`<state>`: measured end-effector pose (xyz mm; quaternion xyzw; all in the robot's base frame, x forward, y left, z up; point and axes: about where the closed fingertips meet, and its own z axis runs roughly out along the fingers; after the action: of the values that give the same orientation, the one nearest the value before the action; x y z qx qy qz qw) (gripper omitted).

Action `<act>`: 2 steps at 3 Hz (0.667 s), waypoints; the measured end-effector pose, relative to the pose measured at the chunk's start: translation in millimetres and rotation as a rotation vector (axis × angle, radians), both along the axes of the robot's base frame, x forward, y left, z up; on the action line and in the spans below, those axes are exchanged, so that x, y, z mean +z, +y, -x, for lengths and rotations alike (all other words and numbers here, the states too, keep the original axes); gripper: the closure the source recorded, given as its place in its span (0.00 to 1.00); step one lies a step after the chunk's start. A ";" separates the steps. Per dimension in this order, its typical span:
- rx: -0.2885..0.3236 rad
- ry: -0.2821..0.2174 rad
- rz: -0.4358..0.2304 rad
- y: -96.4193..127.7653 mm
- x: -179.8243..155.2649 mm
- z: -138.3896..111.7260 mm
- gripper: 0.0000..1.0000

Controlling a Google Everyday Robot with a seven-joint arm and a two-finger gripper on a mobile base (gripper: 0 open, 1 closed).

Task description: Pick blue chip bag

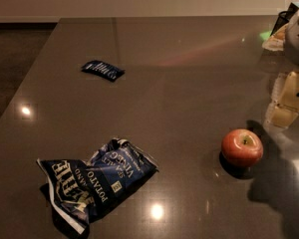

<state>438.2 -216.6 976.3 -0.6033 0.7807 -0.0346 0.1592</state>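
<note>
**The claw [288, 102] at the right edge, the large crumpled foil blue chip bag [97, 180] well apart from it**

The claw, a pale cream-yellow assembly, hangs well above the glossy dark brown surface [189, 44] at the right border of the camera view. Part of it is cut off by the frame. A rounded grey piece of the arm sits above it. Whether the claw is wide or narrow cannot be told, and nothing is seen held in it.

The blue chip bag is dark navy with big cream lettering and a white edge. It lies flat on the surface, far from the claw, across to the opposite side and closer to the near edge. It is rumpled and creased, with one corner turned up. It touches nothing else.

Nearest to the claw is a round red apple with a yellowish patch at its stem [242, 147]. It stands upright on the surface, just in front of the claw and a little to the bag's side of it, apart from it. The apple is between the claw and the bag, though much closer to the claw.

A small flat blue packet with white stripes [102, 69] lies farther back than the claw and well away from it, on the same side as the bag. A dark shadow [279, 188] falls on the surface in front of the claw, past the apple.
</note>
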 end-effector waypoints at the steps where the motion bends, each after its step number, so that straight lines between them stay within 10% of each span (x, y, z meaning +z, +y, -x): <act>1: 0.000 0.000 0.000 0.0 0.0 0.0 0.00; 2: 0.116 0.018 -0.057 32.3 1.7 0.4 0.00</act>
<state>437.8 -184.3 978.1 -0.6429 0.7465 0.0024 0.1713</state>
